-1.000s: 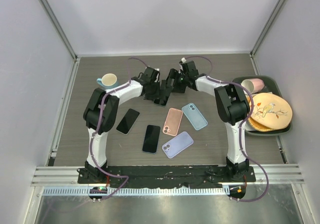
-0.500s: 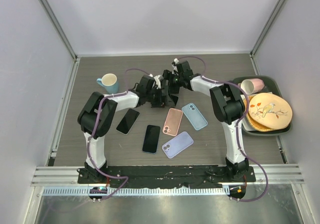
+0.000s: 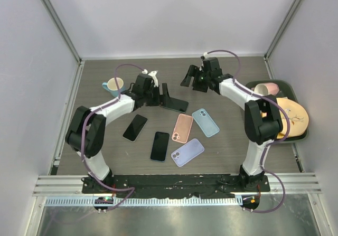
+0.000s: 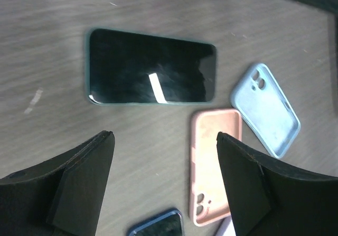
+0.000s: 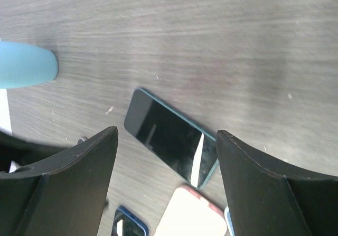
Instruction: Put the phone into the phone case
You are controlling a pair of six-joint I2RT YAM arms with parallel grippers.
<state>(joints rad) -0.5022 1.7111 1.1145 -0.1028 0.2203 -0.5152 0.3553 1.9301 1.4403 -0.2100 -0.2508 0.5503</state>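
Left gripper (image 4: 165, 137) and right gripper (image 5: 167, 134) newly apart, wide open, empty; phone (image 4: 151, 67) on wood-grain table (image 3: 232, 151), white walls (image 3: 169, 19).

The top camera looked down on the whole table (image 3: 222, 151) from high behind the arm bases at 6 o'clock. Each wrist camera hung close over the wood, facing down between its own fingers (image 4: 79, 188) (dark wedges along the bottom edge). All three shared the dark phone (image 3: 175, 105).
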